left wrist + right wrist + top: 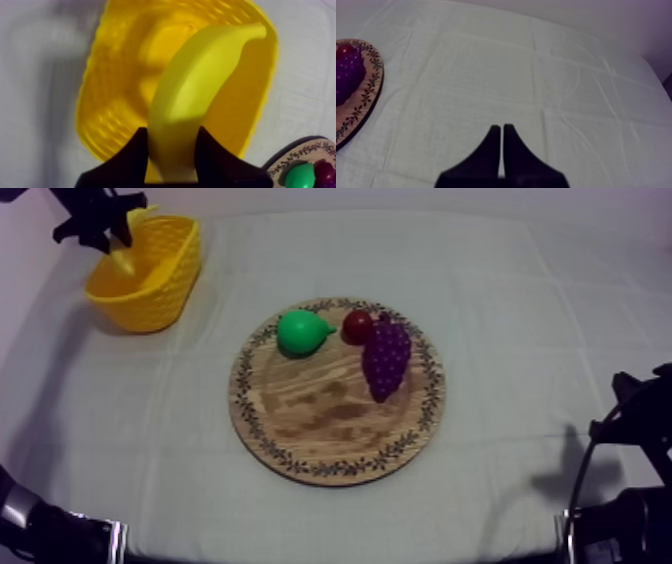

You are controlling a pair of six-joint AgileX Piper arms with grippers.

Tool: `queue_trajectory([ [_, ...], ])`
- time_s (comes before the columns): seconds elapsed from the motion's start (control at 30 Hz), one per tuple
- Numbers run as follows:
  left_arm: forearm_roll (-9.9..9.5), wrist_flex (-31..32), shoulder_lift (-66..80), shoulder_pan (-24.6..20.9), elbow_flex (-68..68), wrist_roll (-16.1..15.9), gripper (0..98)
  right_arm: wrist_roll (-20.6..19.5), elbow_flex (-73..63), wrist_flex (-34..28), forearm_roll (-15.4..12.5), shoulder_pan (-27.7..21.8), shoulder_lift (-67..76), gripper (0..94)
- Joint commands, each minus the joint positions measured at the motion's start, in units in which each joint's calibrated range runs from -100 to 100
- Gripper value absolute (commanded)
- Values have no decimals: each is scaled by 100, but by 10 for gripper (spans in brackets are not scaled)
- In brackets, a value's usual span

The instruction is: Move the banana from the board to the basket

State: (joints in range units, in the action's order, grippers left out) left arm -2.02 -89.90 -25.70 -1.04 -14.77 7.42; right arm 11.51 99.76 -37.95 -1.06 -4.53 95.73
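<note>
Left tool (172,137) pinches the banana (200,85) around its middle — its long axis runs across the tool's fingers, with the open yellow basket (102,100) directly beneath.

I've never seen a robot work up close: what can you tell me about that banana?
The banana is a smooth, yellow toy, plastic by its look, curved and tapering to a blunt tip. The left gripper is shut on its middle, gripping it from both sides. It is held over the open mouth of the yellow basket at the far left of the table; whether it touches the basket I cannot tell.
</note>
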Motion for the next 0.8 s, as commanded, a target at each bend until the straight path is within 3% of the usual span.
queue_trajectory([
  [0.0,28,118,-176,-75,-31,-21,364,0,2,-4,1,1,2,3],
  [0.2,156,461,-482,-111,-167,-36,371,0,2,-4,1,1,2,3],
  [0.77,649,1308,-703,-138,288,-454,430,0,2,-4,1,1,2,3],
])
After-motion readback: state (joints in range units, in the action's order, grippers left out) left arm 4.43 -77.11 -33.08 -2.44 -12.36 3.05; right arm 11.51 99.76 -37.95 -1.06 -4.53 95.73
